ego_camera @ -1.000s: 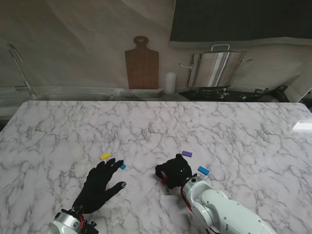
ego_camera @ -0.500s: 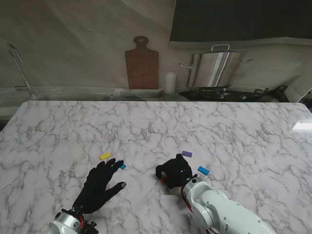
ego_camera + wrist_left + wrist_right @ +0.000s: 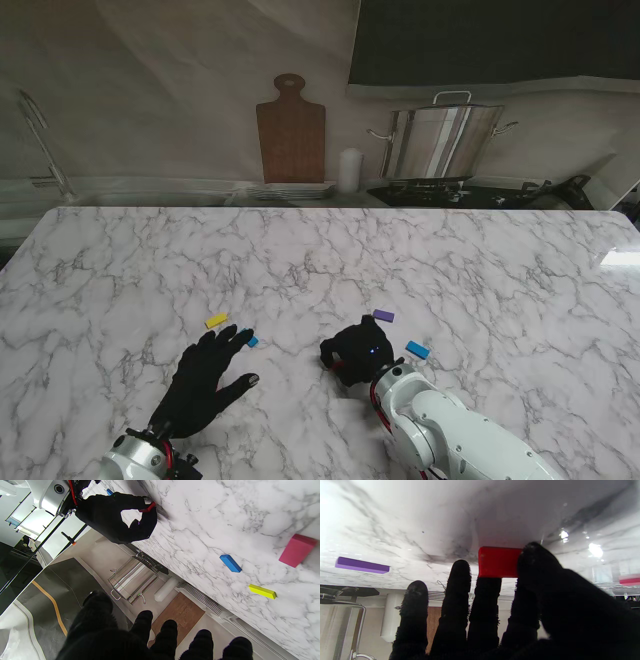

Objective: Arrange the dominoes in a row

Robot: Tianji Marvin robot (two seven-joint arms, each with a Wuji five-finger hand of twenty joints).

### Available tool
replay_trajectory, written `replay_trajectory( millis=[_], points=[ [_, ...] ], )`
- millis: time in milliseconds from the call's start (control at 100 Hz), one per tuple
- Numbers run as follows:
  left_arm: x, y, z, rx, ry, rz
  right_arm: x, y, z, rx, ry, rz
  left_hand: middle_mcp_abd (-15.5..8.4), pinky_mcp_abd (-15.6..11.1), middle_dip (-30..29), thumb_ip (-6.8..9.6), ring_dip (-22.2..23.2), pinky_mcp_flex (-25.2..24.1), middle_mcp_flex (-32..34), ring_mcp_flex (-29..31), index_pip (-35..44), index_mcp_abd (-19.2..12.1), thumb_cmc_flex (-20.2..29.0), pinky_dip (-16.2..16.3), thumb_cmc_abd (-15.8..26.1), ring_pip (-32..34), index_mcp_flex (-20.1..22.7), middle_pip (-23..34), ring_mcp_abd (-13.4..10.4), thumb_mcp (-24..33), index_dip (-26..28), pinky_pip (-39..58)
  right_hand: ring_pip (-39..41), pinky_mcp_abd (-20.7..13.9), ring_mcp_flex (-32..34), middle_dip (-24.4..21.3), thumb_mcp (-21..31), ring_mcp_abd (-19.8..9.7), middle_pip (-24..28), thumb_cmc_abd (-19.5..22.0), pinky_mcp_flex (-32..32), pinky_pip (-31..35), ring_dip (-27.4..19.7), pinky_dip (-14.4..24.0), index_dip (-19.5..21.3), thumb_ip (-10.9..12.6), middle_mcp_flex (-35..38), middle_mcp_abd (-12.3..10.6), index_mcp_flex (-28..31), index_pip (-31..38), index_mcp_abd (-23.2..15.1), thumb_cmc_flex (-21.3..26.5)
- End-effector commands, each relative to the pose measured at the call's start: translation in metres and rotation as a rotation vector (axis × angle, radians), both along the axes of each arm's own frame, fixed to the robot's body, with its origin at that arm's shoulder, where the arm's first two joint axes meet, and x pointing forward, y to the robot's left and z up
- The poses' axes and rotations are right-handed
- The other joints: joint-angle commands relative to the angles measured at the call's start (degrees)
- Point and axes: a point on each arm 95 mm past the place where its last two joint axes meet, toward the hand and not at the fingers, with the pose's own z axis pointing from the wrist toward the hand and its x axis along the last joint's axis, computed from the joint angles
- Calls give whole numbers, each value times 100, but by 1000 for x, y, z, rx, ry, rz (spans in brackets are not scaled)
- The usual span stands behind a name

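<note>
Marble-patterned white table top seen from the stand, with both black-gloved hands near its front edge. The right hand is curled, thumb and fingers pinching a small red rectangular domino; the left wrist view shows this red block held between thumb tip and fingertip, close to the marble, though whether it touches the surface cannot be told. From the stand the red piece is almost wholly hidden by the glove. The left hand is held above the table with fingers spread and holds nothing.

Loose pieces on the marble: a yellow flat domino just beyond the left fingertips; a blue domino at those fingertips, partly covered from the stand but fully visible from the left wrist; a purple domino beyond the right hand, also seen from the right wrist; a second blue domino just right of the right hand. A pink rectangular domino appears only in the two wrist views.

Behind the table stands a large stainless-steel stockpot with lid; its contents are hidden. Beside it are a brown wooden cutting board leaning upright against the wall and a white cylinder. No legible writing is visible.
</note>
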Motion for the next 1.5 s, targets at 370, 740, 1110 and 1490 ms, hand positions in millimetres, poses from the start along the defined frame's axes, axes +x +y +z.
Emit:
replay_trajectory(
  millis=[370, 740, 1110, 1490],
  points=[
    [-2, -1, -2, 4, 14, -12, -1, -3, -5, -25, 11, -3, -5, -101, 52, 49, 94, -56, 61, -68, 1, 29, 101, 96, -47, -11, 71, -21, -26, -1, 105, -5, 113, 172, -98, 90, -196, 6, 162, -86, -84, -47, 91, 70, -198, -56, -62, 22, 273, 227, -113, 163],
    [-1, 0, -2, 3, 11, -16, -1, -4, -4, -54, 10, -17, -12, -102, 53, 49, 95, -56, 66, -68, 5, 29, 98, 98, -47, -12, 74, -20, -26, 0, 103, -4, 271, 52, -548, 176, -335, 11, 606, -151, -334, -96, 174, 128, -176, -8, -796, 89, -246, 144, 274, -218],
    [-1, 1, -2, 4, 9, -18, -2, -5, -3, -68, 10, -27, -14, -101, 53, 49, 92, -56, 65, -69, 6, 28, 98, 100, -49, -14, 73, -20, -21, -1, 103, -4, 368, -19, -739, 115, -227, -6, 723, -14, -407, -129, 205, 199, 41, 94, -1141, 49, -587, -495, 594, -363],
    [-1, 1, -2, 5, 9, -18, -1, -7, -2, -77, 4, -46, -10, -101, 53, 49, 90, -56, 63, -69, 7, 33, 100, 100, -49, -14, 74, -21, -19, -1, 103, -5, 401, -6, -838, -10, -411, 64, 771, -60, -512, -153, 230, 245, 255, 64, -1262, 117, -433, -287, 528, -385]
  ],
)
